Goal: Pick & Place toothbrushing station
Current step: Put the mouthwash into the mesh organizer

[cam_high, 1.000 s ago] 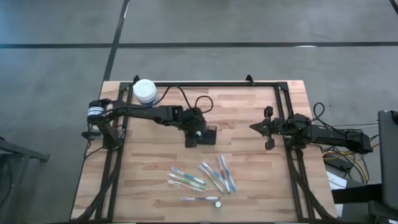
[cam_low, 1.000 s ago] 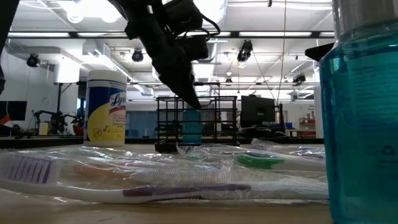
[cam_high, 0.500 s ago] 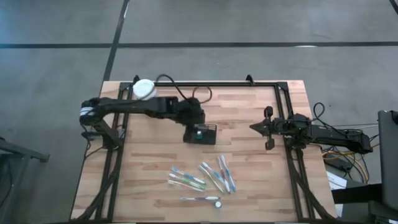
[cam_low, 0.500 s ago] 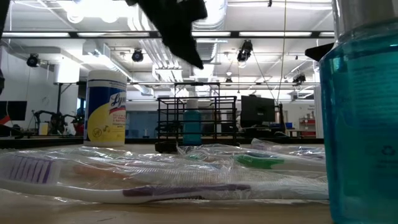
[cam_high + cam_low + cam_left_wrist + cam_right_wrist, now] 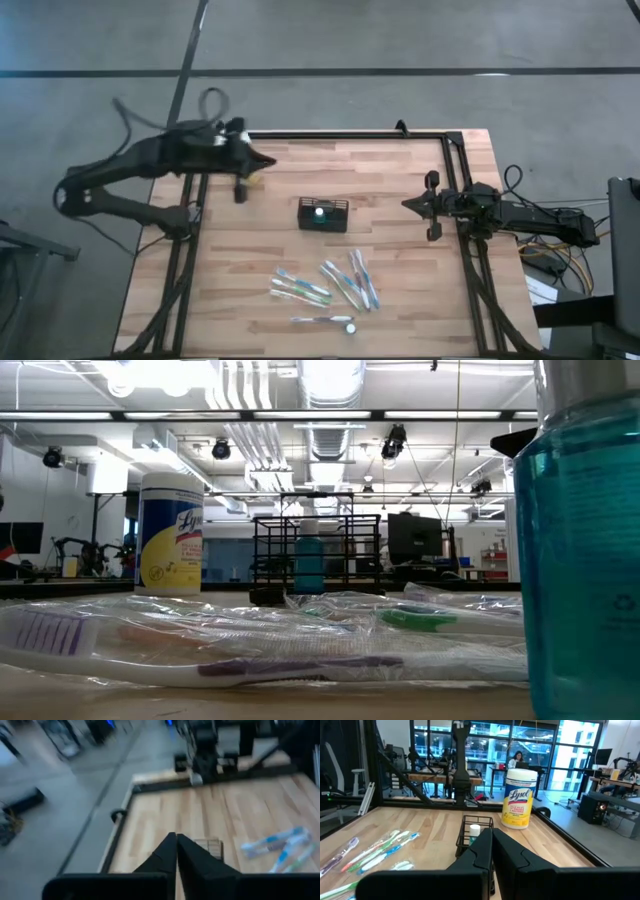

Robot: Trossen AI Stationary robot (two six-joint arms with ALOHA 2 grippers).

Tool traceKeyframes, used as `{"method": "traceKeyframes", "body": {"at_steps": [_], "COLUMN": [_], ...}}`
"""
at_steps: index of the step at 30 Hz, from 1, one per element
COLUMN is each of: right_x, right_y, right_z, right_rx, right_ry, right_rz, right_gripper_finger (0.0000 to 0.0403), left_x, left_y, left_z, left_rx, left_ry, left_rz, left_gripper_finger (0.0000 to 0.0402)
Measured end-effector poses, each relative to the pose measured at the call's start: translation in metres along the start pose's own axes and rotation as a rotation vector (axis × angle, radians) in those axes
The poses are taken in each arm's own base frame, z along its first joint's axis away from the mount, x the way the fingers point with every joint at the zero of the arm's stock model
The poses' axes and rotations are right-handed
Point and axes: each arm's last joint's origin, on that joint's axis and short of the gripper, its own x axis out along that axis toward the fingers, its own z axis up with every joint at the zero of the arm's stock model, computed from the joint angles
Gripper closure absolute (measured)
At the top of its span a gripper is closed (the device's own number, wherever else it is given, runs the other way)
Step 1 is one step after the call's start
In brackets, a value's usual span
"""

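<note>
Packaged toothbrushes [image 5: 325, 288] scattered across the near half of the wooden surface [image 5: 400, 180], in clear wrappers, well apart from the caddy; one lone brush [image 5: 322, 321] nearest the front edge. In the low view, a tall teal bottle [image 5: 585, 550] close against the lens, blocking the right side of that picture. White-capped, yellow-labelled wipes jar [image 5: 519, 798] standing upright at the far left corner of the surface — in the high view mostly hidden under the left arm.

Toothbrushing station [image 5: 322, 214] sitting upright near the middle of the surface, a little left of centre, free of both arms. Small, black, rectangular, with openwork wire sides [image 5: 316, 555] and a small teal bottle with a pale cap standing inside [image 5: 474, 834].

Left end effector [image 5: 240, 178] pulled away to the far left corner, above the jar, fingers [image 5: 172, 851] pressed together with nothing between them. Right end effector [image 5: 420, 205] parked at the right side of the surface, pointing toward the caddy but well apart from it — fingers [image 5: 490, 845] likewise closed tight on nothing.
</note>
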Motion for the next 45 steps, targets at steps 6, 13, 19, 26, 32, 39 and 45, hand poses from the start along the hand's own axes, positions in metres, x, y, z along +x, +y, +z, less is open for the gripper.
{"method": "traceKeyframes", "body": {"at_steps": [6, 13, 19, 26, 32, 39, 45], "right_x": [0.000, 0.000, 0.000, 0.000, 0.000, 0.000, 0.001], "right_y": [0.000, 0.000, 0.000, 0.000, 0.000, 0.000, 0.001], "right_z": [0.000, 0.000, 0.000, 0.000, 0.000, 0.002, 0.034], "right_rx": [0.000, 0.000, 0.000, 0.001, 0.021, 0.130, 0.182], "right_ry": [-0.002, -0.002, -0.001, 0.000, 0.000, -0.022, -0.040], "right_rz": [0.000, 0.000, 0.000, -0.002, -0.002, -0.001, 0.043], "right_gripper_finger": [0.0394, 0.0394, 0.0394, 0.0394, 0.0394, 0.0394, 0.0394], "left_x": [-0.011, 0.002, 0.006, 0.015, 0.022, 0.023, 0.022], "left_y": [-0.014, -0.032, -0.043, -0.052, -0.061, -0.062, -0.061], "left_z": [-0.065, -0.134, -0.180, -0.216, -0.248, -0.254, -0.253], "left_rx": [-0.085, -0.114, -0.131, -0.151, -0.157, -0.201, -0.203], "left_ry": [-0.180, -0.278, -0.387, -0.320, -0.289, -0.274, -0.287], "left_rz": [0.023, 0.036, 0.018, 0.006, 0.001, 0.009, 0.012], "left_gripper_finger": [0.0398, 0.0399, 0.0400, 0.0400, 0.0401, 0.0397, 0.0396]}}
